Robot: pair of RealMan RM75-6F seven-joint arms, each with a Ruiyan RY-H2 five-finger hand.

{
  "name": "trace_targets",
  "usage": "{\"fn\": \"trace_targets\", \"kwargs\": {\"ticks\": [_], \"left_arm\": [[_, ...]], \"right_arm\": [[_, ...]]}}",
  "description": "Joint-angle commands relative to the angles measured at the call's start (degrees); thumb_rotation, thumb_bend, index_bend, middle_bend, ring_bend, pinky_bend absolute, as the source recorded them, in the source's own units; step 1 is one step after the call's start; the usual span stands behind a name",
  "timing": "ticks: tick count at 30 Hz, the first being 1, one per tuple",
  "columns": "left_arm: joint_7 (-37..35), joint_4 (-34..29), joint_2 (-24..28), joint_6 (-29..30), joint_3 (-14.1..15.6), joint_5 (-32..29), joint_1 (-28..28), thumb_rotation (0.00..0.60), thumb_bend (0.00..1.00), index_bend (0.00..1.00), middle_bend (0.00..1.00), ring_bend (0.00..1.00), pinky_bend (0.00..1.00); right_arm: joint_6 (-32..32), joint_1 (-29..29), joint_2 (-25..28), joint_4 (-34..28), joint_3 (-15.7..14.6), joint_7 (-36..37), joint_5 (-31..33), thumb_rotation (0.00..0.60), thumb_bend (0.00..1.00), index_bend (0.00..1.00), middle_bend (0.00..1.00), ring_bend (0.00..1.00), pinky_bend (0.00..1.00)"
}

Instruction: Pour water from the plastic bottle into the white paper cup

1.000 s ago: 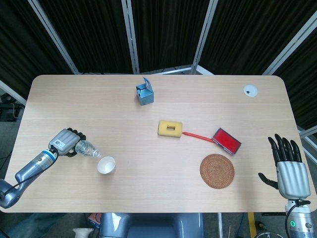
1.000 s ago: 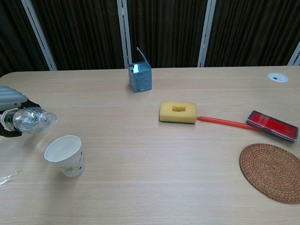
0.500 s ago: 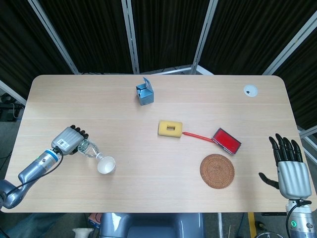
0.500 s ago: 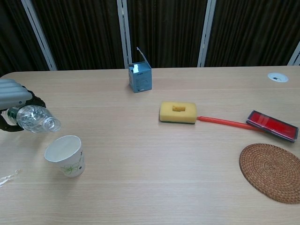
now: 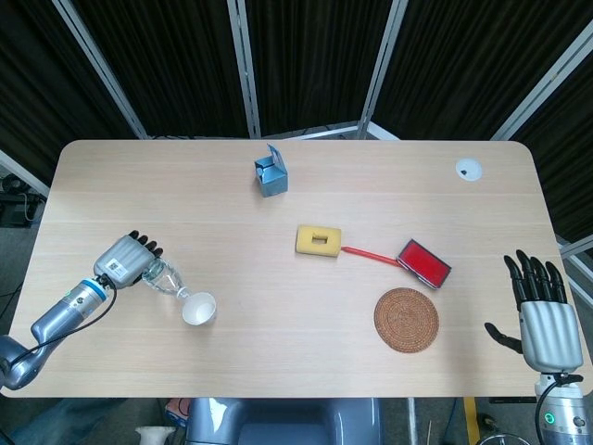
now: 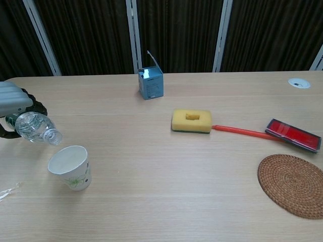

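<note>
Now, mid-pour: left hand point(image 5: 123, 261) wrapped around the bottle point(image 6: 36, 127), fingers closed about its body, neck tipped down toward the cup point(image 6: 70, 167). Cup upright at about 7 o'clock on the surface point(image 5: 278, 334), near the front edge; bottle mouth just above and to the 10 o'clock side of the rim, apparently not quite over the opening. No stream visible in either view.

To do it well: shift the mouth a touch toward 4 o'clock so it sits over the middle of the cup before tipping further. Tilt slowly; a light paper cup likely tips or skids if nudged by the neck, so keep the two apart. Watch for splash past the near rim. Something glinting on the surface at the far 8 o'clock corner of the chest view, too small to identify.

Right hand point(image 5: 545, 311) off the 4 o'clock corner, fingers spread straight, holding nothing.

Elsewhere on the pale wooden surface: blue carton point(image 5: 270, 172) toward 12 o'clock, yellow sponge point(image 5: 318, 241) near the centre, red brush point(image 5: 415, 260) just beside it toward 3 o'clock, woven coaster point(image 5: 406, 319) at 4 o'clock, a white cable port point(image 5: 468, 169) at 2 o'clock. Dark curtains with pale metal posts behind.
</note>
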Motion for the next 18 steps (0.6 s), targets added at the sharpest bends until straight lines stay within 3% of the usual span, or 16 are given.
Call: {"fn": "trace_targets", "kwargs": {"ticks": [1, 18], "left_arm": [[-0.1, 0.9, -0.5, 0.7, 0.3, 0.5, 0.1, 0.6, 0.57, 0.66, 0.55, 0.37, 0.4], [2.1, 0.9, -1.0, 2.1, 0.7, 1.3, -0.2, 0.6, 0.57, 0.66, 0.55, 0.37, 0.4]], "right_arm": [[-0.1, 0.0, 0.0, 0.0, 0.0, 0.0, 0.0, 0.6, 0.0, 0.0, 0.0, 0.0, 0.0], [0.0, 0.0, 0.2, -0.1, 0.1, 0.3, 0.1, 0.6, 0.0, 0.0, 0.0, 0.0, 0.0]]}}
